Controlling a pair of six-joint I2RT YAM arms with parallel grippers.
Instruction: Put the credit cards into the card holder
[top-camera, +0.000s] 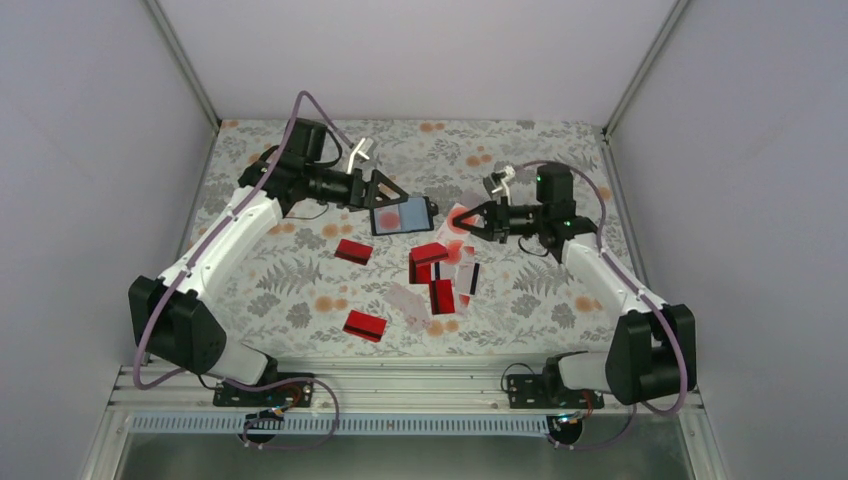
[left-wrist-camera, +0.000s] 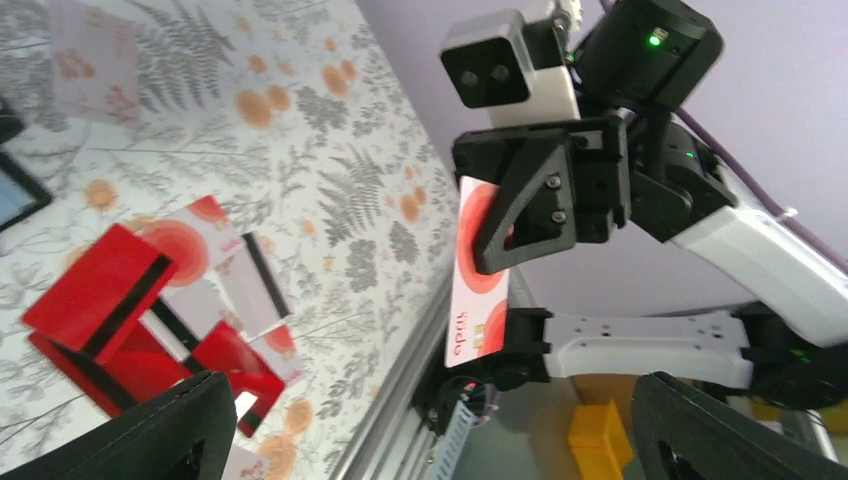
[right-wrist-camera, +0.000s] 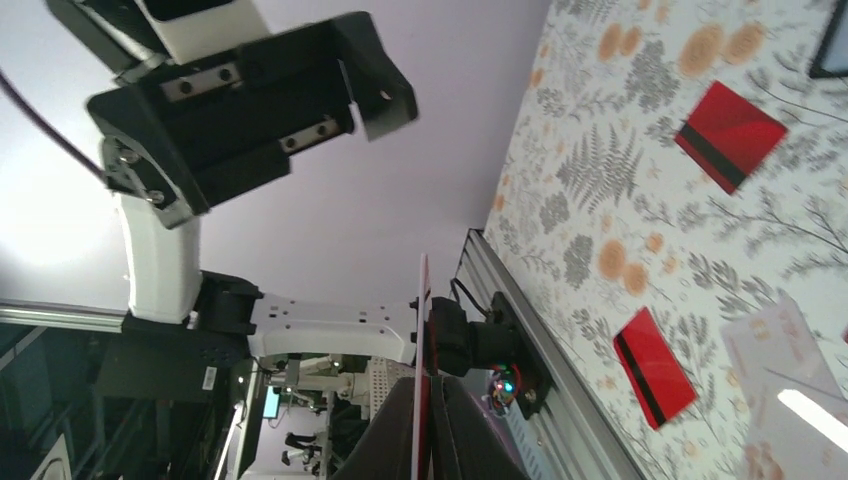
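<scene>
Left gripper (top-camera: 388, 194): claw spread wide, nothing between its fingers (left-wrist-camera: 150, 430); it sits at the left end of the card holder.

Card holder (top-camera: 403, 215): on the floral table (top-camera: 280, 285), left of centre towards the far side, spread open with its clear pockets facing up. Its long axis runs left to right, right end slightly farther back. The left pocket shows a red blotch, seemingly a card with a red dot; contents of the right pocket cannot be told.

Loose credit cards: one red card (top-camera: 353, 251) below the holder, another red card (top-camera: 365, 325) nearer the arm bases, both apart from the rest. The main heap (top-camera: 440, 280), mid-table, mixes red, whitish and black-striped cards, overlapping at varied angles.

Right gripper (top-camera: 476, 222): pressed together on one whitish card with red circles (left-wrist-camera: 478, 300), pinched at one end. The card is off the table, held roughly flat, long axis pointing towards the arm bases, not touching the holder
</scene>
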